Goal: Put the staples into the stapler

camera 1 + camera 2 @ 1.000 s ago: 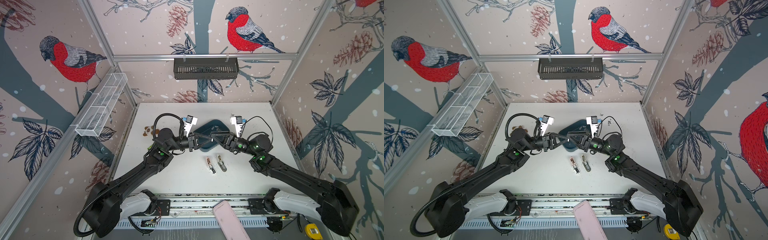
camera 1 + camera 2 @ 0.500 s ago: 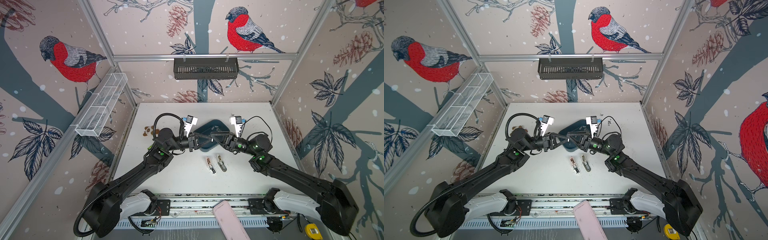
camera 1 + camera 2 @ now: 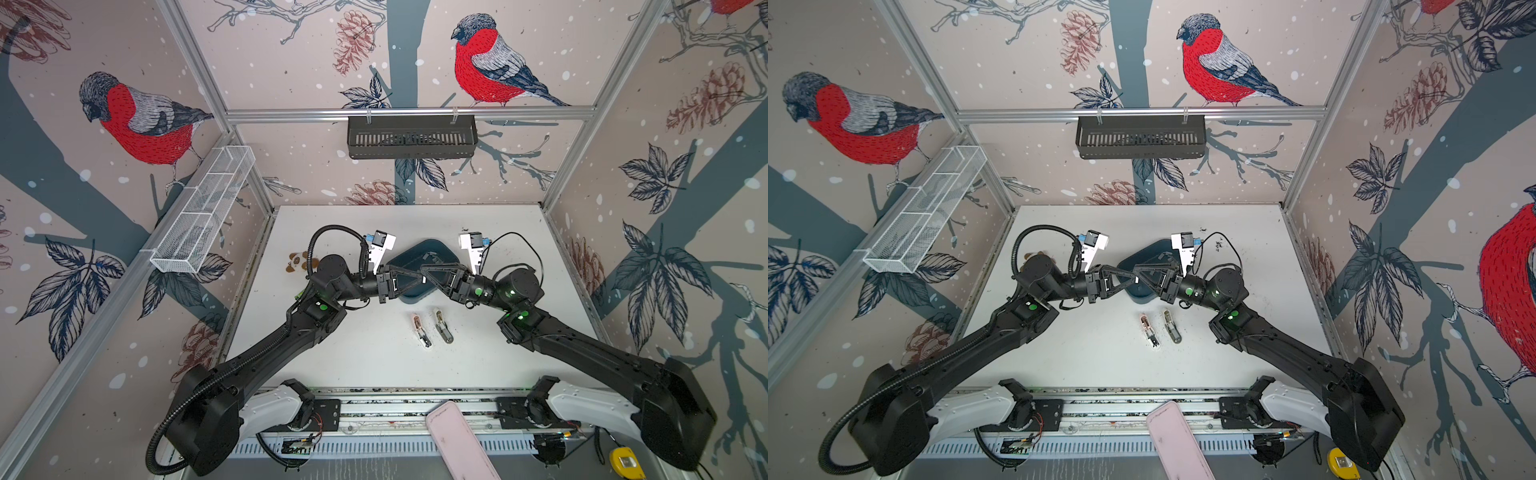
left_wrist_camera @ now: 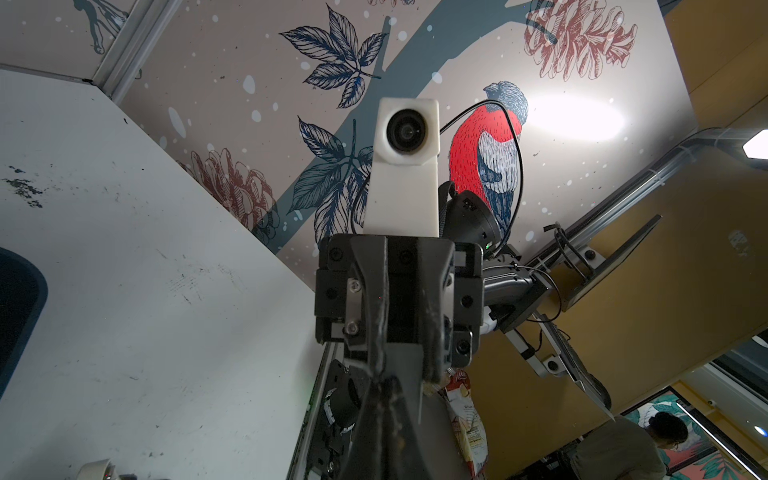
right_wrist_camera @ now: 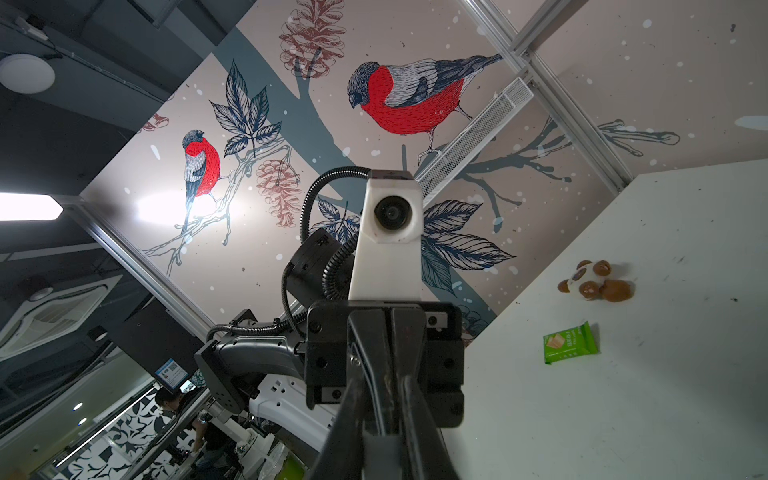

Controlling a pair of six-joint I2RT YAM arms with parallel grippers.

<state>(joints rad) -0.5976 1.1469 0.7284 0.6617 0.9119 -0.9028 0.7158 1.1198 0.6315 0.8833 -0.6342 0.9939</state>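
Note:
My two grippers meet tip to tip above a dark blue tray in both top views, left gripper (image 3: 417,272) (image 3: 1131,276) and right gripper (image 3: 428,272) (image 3: 1140,276). In the left wrist view my left gripper (image 4: 382,386) is shut, and a flat grey strip, the staples (image 4: 405,374), sticks out of its tips between the right gripper's fingers. The right wrist view shows the staples (image 5: 386,461) filling the gap of my right gripper (image 5: 382,386), whose fingers press on both sides. A pink mini stapler (image 3: 419,330) and a grey one (image 3: 443,328) lie on the white table, nearer the front.
The dark blue tray (image 3: 434,255) lies under the grippers. A small panda toy (image 3: 297,262) and a green packet (image 5: 570,343) lie to the left. A black basket (image 3: 411,137) hangs on the back wall, a white wire basket (image 3: 203,208) on the left wall.
The right gripper's fingers have drawn closer together around the strip. Both arms have hardly moved.

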